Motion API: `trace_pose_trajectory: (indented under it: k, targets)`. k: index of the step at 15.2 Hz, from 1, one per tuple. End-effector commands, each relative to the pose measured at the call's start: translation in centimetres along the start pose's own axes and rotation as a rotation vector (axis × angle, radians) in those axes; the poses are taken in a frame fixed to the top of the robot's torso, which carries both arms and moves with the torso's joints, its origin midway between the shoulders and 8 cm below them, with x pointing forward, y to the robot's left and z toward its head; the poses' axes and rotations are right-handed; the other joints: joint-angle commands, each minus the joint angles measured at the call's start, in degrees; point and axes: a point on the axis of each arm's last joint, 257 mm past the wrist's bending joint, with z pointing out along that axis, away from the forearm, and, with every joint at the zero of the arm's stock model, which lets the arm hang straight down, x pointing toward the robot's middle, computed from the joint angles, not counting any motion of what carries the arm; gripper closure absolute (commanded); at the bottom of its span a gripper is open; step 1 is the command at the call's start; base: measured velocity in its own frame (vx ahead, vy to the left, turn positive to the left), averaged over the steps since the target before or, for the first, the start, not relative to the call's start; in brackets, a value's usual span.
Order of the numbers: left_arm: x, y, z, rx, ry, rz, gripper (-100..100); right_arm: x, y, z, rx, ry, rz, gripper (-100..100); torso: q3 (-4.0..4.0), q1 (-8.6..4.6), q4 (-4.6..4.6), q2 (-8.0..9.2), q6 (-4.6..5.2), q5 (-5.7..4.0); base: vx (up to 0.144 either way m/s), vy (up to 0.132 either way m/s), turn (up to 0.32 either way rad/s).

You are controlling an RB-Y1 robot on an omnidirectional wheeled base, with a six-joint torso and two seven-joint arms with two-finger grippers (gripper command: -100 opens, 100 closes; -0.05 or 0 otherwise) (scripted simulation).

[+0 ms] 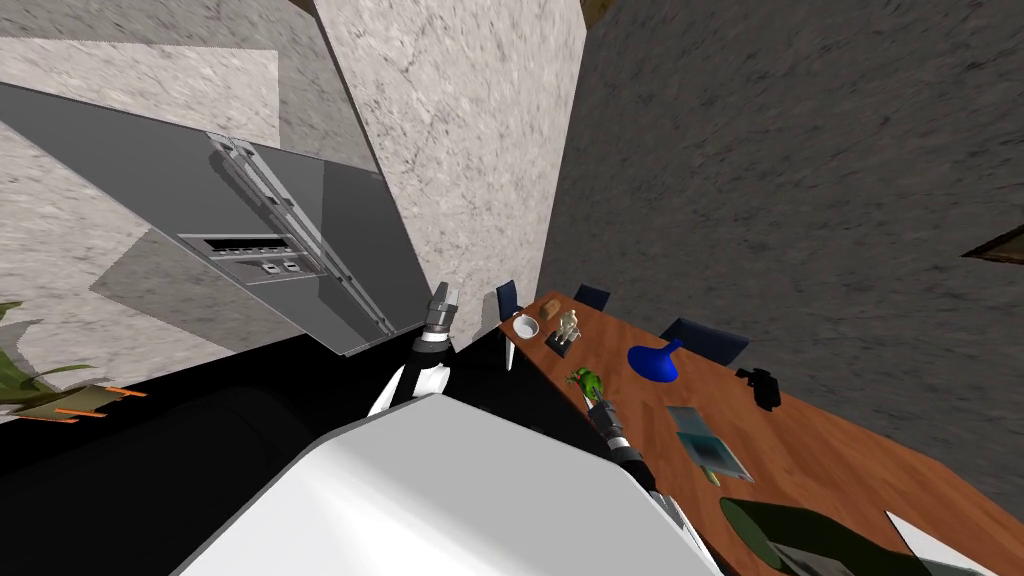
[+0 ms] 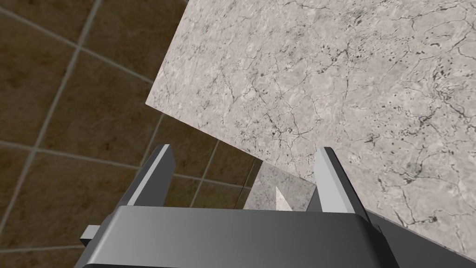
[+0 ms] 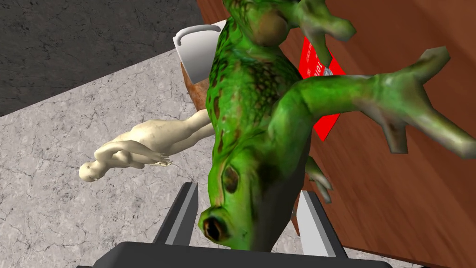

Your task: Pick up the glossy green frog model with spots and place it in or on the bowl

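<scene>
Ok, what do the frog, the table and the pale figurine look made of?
The frog: glossy and hard-looking, maybe plastic or glazed ceramic; sheen over green skin with dark spots. The table: wood, smooth reddish-brown with faint grain streaks. The figurine: matte cream, possibly plaster or resin; no shine, cannot tell further.

A long brown wooden table (image 1: 850, 450) runs beside a dark grey speckled wall (image 1: 800, 150), with dark blue chairs (image 1: 706, 340) between the two and one more at the table's far end. A pale marbled wall (image 1: 470, 150) meets the dark one at a corner. A grey double-door refrigerator (image 1: 260, 250) stands near it, bordered by a black area (image 1: 150, 470). Green plant leaves (image 1: 25, 380) show nearby.
</scene>
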Motion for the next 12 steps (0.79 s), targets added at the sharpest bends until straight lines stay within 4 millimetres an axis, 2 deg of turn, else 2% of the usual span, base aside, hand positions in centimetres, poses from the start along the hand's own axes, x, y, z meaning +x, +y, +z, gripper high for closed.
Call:
trace_pose_trajectory:
  k: [1, 3, 5, 11, 12]
  targets:
    - [0.0, 0.0, 0.0, 0.000, 0.000, 0.000, 0, 0.0, 0.0, 0.0, 0.000, 0.000, 0.000, 100, 0.00, 0.00, 0.00, 0.00, 0.00, 0.00, 0.000, 0.000, 0.000]
    - [0.0, 0.0, 0.0, 0.000, 0.000, 0.000, 0, 0.0, 0.0, 0.0, 0.000, 0.000, 0.000, 100, 0.03, 0.02, 0.02, 0.04, 0.00, 0.02, 0.000, 0.000, 0.000]
    - [0.0, 0.0, 0.0, 0.000, 0.000, 0.000, 0, -0.4, -1.7, 2.1, 0.008, -0.021, -0.009, 100, 0.05, 0.19, 0.07, 0.04, -0.08, 0.06, -0.017, 0.081, 0.017]
    - [0.0, 0.0, 0.0, 0.000, 0.000, 0.000, 0, -1.5, -6.0, 7.1, 0.027, -0.066, -0.024, 100, 0.17, 1.01, 0.20, 0.16, -0.18, 0.26, -0.028, 0.170, 0.023]
    - [0.0, 0.0, 0.0, 0.000, 0.000, 0.000, 0, -1.5, -6.0, 7.1, 0.027, -0.066, -0.024, 100, 0.22, 1.14, 0.25, 0.21, -0.26, 0.28, -0.035, 0.156, 0.004]
